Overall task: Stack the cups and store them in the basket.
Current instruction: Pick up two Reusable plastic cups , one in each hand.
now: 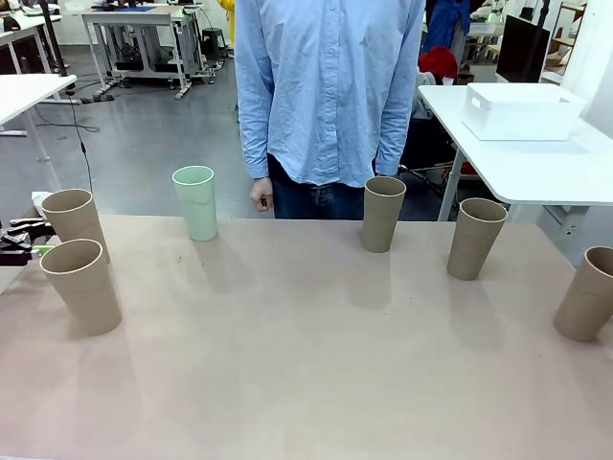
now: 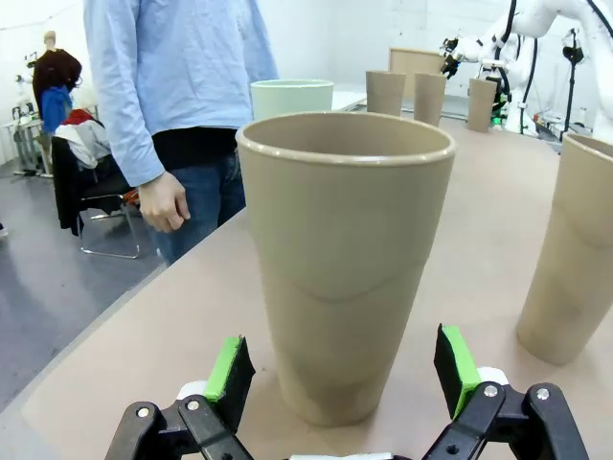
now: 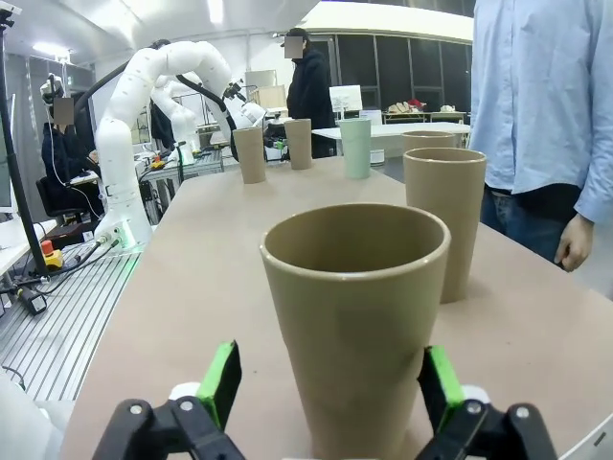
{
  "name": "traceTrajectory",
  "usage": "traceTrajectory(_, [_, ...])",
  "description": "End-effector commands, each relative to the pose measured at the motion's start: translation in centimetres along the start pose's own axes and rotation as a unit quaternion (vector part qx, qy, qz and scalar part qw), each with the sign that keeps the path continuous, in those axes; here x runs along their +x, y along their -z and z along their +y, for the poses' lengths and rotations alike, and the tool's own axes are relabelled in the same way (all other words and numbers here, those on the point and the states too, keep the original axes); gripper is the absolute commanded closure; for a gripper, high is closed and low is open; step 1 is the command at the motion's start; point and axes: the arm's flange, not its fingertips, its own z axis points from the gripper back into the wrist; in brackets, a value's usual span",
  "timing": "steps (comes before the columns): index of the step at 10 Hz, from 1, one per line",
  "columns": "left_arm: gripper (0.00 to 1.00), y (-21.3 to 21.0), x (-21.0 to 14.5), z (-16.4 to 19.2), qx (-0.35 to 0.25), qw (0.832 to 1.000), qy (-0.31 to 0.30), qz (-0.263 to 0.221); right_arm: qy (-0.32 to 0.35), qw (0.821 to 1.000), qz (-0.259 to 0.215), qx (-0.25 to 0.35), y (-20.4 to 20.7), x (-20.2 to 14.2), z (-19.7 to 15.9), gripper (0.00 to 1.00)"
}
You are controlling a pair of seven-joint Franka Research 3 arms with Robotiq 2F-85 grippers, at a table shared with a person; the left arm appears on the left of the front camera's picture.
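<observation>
tan cup (image 2: 345, 278) seemingly between wide left gripper (image 2: 342, 366)

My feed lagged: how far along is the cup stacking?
Done: nothing; all six cups stand separate, the basket is on a side table. In hand: left gripper open around one tan cup, right gripper open around another. Left: stacking, storing.

This looks like a robotics lab or workshop. A bare grey floor (image 1: 144, 153) has a loose cable (image 1: 81, 129) trailing across it, with white work tables (image 1: 546, 168), a wheeled bench (image 1: 144, 24) farther back and a dark monitor (image 1: 522, 48). The white left arm (image 3: 120, 125) stands beside a slotted metal plate (image 3: 72, 316) carrying what may be an emergency-stop button (image 3: 48, 252).
</observation>
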Motion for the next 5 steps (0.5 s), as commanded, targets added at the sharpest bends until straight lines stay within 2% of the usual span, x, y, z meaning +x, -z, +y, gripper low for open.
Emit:
traceTrajectory(1, [0.0,0.49,0.39,0.07,0.001,1.0,-0.009,-0.023,-0.014,1.0,0.006,0.009,0.39,-0.22,0.6,0.0])
traceTrajectory(5, [0.0,1.08,0.44,0.63,0.001,0.999,-0.01,-0.035,-0.007,1.0,-0.002,0.012,1.21,-0.73,0.76,0.0])
